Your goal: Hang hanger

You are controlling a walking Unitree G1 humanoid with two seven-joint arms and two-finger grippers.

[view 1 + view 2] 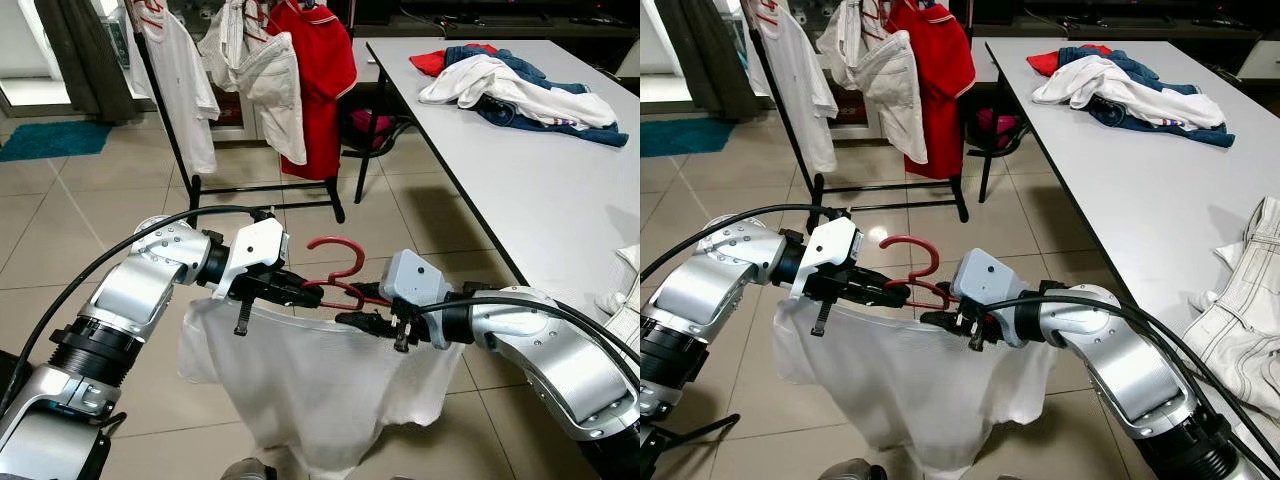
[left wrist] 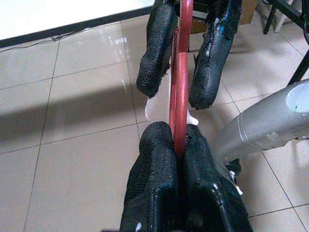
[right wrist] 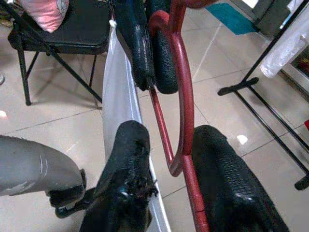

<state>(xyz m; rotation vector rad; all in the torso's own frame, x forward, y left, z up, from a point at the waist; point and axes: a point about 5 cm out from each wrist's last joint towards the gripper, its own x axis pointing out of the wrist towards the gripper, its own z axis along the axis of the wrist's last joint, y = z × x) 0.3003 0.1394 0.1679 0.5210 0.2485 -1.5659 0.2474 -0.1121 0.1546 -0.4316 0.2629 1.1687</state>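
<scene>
Above floor: left tool clamps red hanger | right tool gapes around it, wrist view

Between my two grippers hangs the hanger, my left gripper on its left side and my right gripper on its right. A T-shirt drapes below it. Ahead stands the clothes rack; the table runs along my right, clothes piled on its far end.

Red hanger, hook up, held above the floor, white shirt draped below
</scene>
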